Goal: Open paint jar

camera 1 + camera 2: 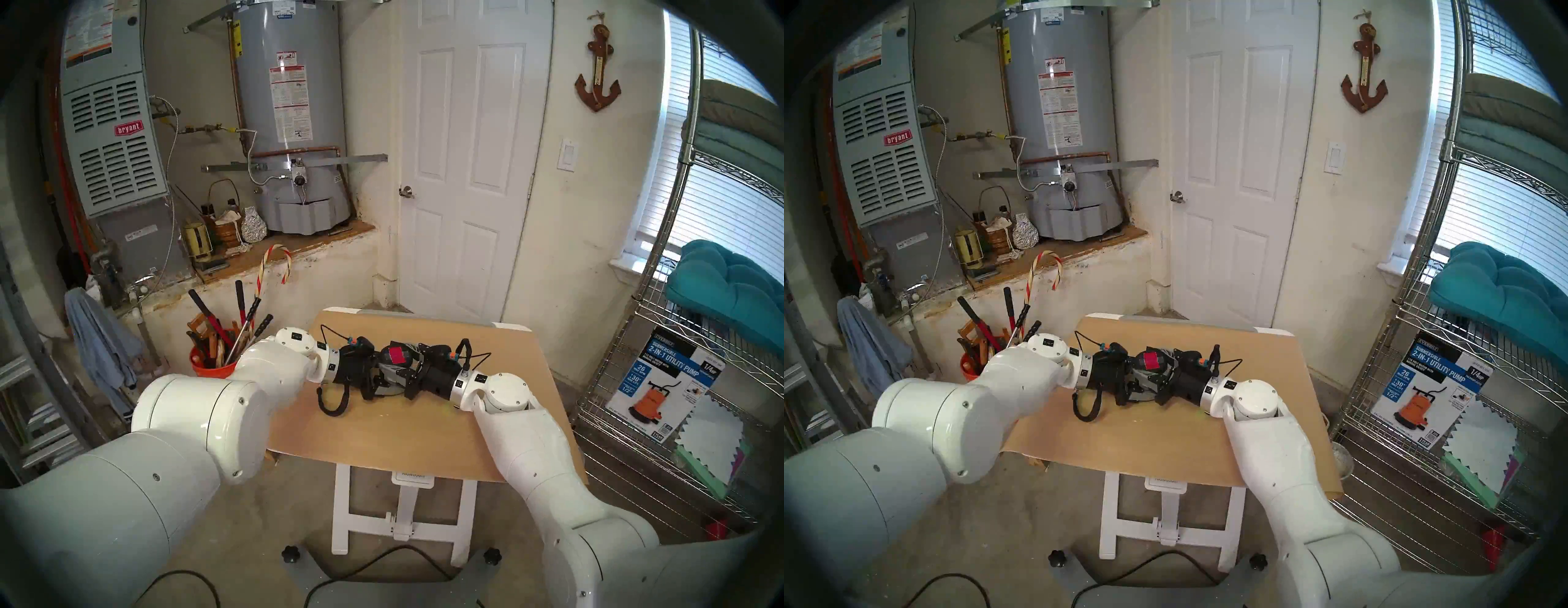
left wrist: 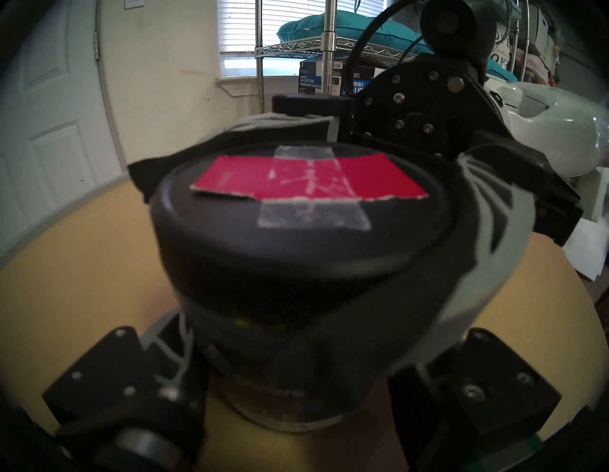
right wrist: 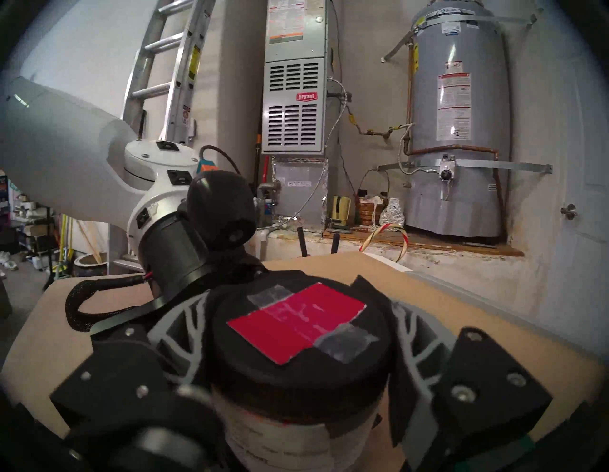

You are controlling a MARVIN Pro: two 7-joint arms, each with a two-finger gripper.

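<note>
At the middle of the tan table (image 1: 382,433), between two wrists meeting head-on:

- paint jar (image 3: 296,438): small, cylindrical, upright; pale printed label, dark red showing just under the cap; contact of its base with the tabletop not clear
- lid (image 3: 296,369): black, round, seated on the jar; red-pink patch (image 3: 296,324) taped flat across the top with clear tape
- left gripper (image 2: 290,372): reaching in from the left side, angled slightly downward; jaws narrowed onto the jar body below the lid, one finger on each side
- right gripper (image 3: 293,316): reaching in level from the right side; jaws drawn in around the lid, grey ribbed fingers (image 2: 487,263) bent against its rim, clasping it on opposite sides
- behind: white door, grey water heater, furnace
</note>
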